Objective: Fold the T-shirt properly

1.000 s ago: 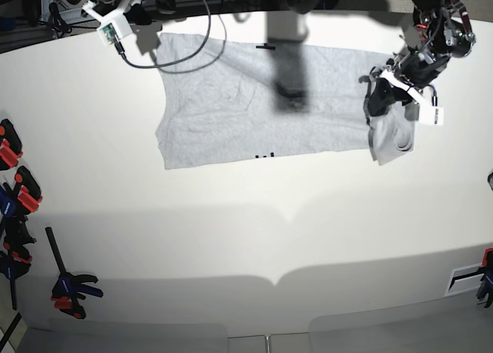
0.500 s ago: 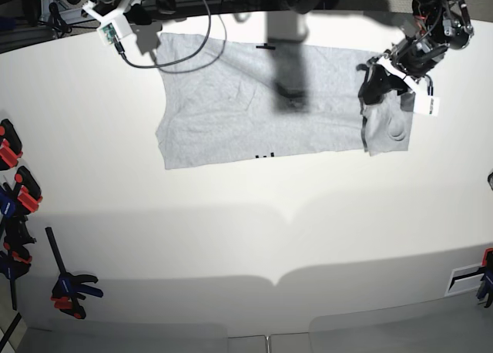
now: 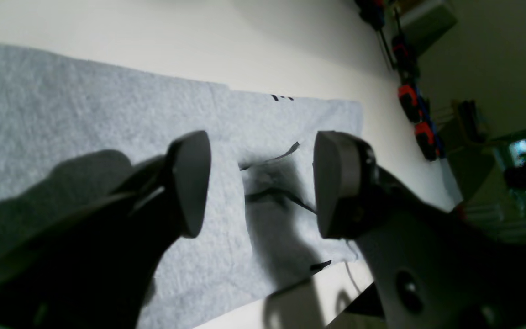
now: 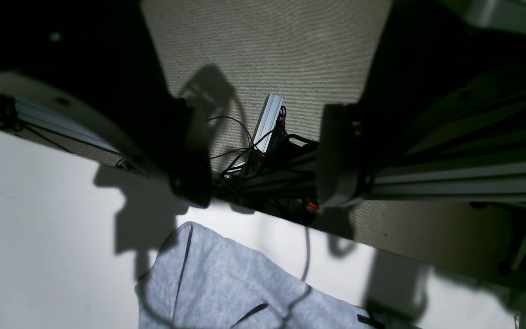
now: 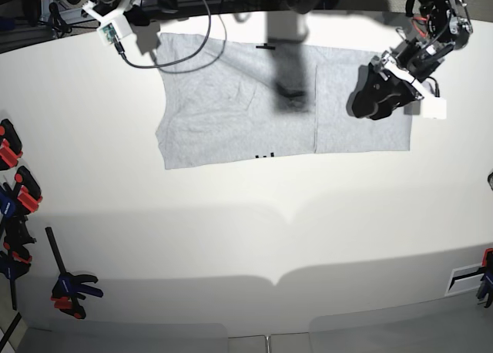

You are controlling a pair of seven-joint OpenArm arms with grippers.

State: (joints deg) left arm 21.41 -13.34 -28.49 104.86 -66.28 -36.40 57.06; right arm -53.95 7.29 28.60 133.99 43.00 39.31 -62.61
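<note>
Grey cotton lay flat on the white desk: the T-shirt had one end turned in over the body, a crease showing, so further folds seemed to remain. Over that turned-in end hung the left pincer, jaws spread and empty. Farther off, the right pincer stood spread beyond the desk's edge
</note>
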